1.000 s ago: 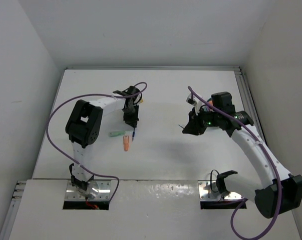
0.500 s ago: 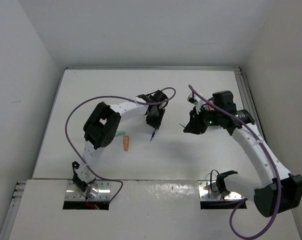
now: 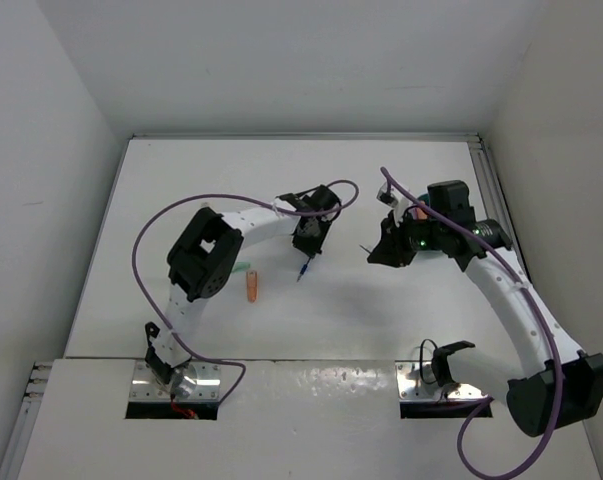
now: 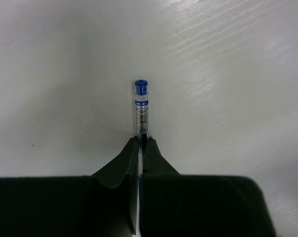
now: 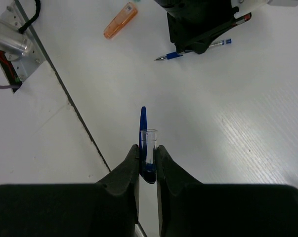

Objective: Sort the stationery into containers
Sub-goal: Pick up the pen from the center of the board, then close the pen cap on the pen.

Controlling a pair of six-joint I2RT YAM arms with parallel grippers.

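Observation:
My left gripper point(image 3: 308, 243) point(image 4: 142, 140) is shut on the dark-blue pen point(image 3: 302, 268) point(image 4: 141, 108), which sticks out from the fingertips over the white table. In the right wrist view the same pen point(image 5: 193, 51) shows under the left gripper point(image 5: 200, 27). My right gripper point(image 3: 379, 252) point(image 5: 148, 148) is shut on a clear pen cap with a blue clip point(image 5: 149, 138), held upright. An orange stub point(image 3: 251, 288) point(image 5: 120, 19) and a mint-green stub point(image 3: 241, 268) lie left of the pen. A teal container can be partly made out behind the right arm.
The left arm's purple cable point(image 3: 161, 225) loops over the table's left half. A seam point(image 5: 74, 113) separates the table from the near base plate, where a metal mount point(image 5: 8, 39) stands. White walls enclose the table on three sides.
My left gripper has moved a short way right with the dark-blue pen and then held still. The right gripper has barely moved.

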